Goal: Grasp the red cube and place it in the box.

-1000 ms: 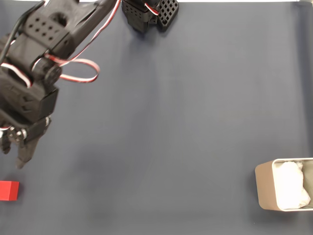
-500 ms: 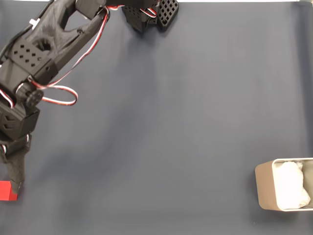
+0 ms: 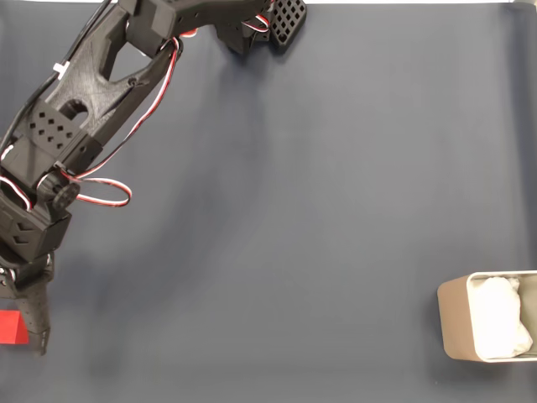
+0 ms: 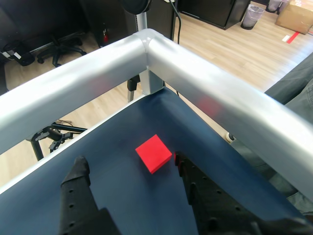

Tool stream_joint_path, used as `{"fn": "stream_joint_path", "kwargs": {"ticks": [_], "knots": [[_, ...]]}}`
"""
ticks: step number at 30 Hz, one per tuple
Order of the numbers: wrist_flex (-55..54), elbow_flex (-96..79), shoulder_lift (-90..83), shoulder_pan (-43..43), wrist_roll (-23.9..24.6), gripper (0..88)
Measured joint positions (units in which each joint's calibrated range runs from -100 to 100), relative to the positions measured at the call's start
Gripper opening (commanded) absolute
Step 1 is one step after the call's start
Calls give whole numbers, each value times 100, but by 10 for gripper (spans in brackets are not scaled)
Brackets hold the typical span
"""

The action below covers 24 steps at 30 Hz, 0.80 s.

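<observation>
Red against dark blue, the red cube (image 3: 13, 327) lies at the far left edge of the table (image 3: 319, 210) in the fixed view, partly cut by the frame; the wrist view shows the red cube (image 4: 153, 153) resting flat near the table's corner, where two silver rails (image 4: 205, 83) meet just beyond it. Wide bare cloth stretches from there to the box (image 3: 453, 327), a beige container with white lining that sits at the right edge, low in the fixed view and well apart from the cube. The black arm (image 3: 92, 109) reaches diagonally from its base at the top edge down to the lower left, red and white wires looping off it. Its gripper (image 4: 128, 160) is spread open (both fingers clear in the wrist view), with the cube between and just ahead of the tips, nearer the right finger (image 4: 182, 164). Beyond the rails lie a wooden floor, office chair legs and a bin.
</observation>
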<state>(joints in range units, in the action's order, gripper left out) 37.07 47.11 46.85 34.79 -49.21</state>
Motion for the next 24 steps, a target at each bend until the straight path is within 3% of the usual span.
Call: {"fn": "stream_joint_path", "kwargs": {"ticks": [24], "knots": [[-700, 1139, 1476, 141, -132, 432]]}}
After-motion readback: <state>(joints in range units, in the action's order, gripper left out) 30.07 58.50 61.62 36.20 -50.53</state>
